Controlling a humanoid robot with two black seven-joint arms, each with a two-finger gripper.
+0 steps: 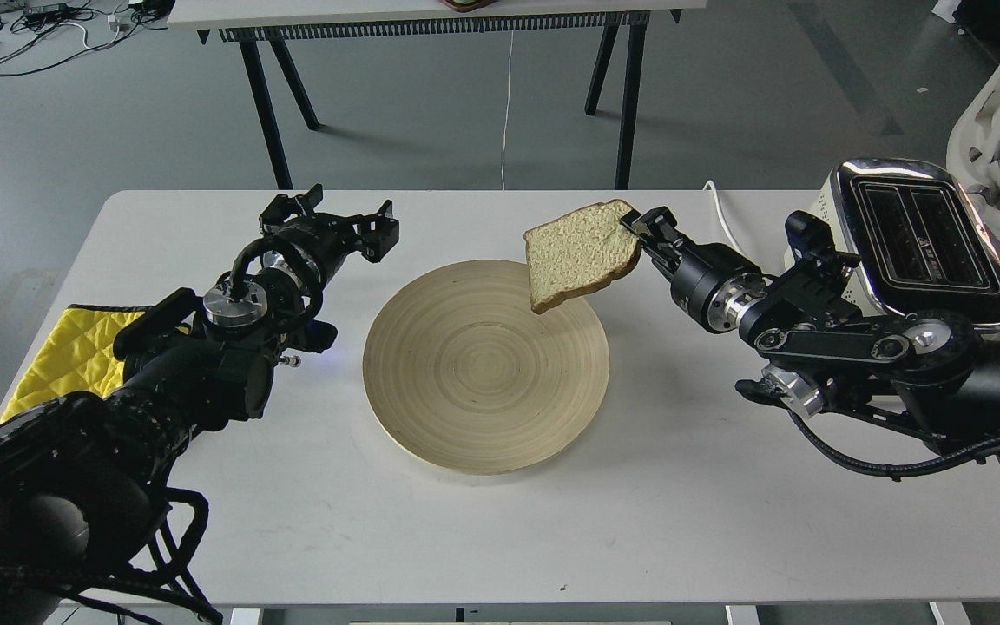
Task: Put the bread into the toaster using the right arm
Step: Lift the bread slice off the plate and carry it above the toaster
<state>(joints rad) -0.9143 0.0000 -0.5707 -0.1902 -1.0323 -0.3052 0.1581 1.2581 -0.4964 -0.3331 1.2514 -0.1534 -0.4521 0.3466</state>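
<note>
The bread (581, 253), a pale tan slice with a brown crust, hangs in the air above the far right part of the round wooden plate (465, 382). My right gripper (638, 226) is shut on the slice's right crust edge and holds it clear of the plate. The cream-white toaster (908, 252) with a chrome top and two dark slots stands at the table's right, behind my right arm. My left gripper (339, 217) is open and empty over the table, left of the plate.
A yellow quilted cloth (75, 351) lies at the table's left edge under my left arm. The toaster's white cord (730, 230) runs over the table behind my right gripper. A second table (430, 17) and a white chair (999, 95) stand beyond.
</note>
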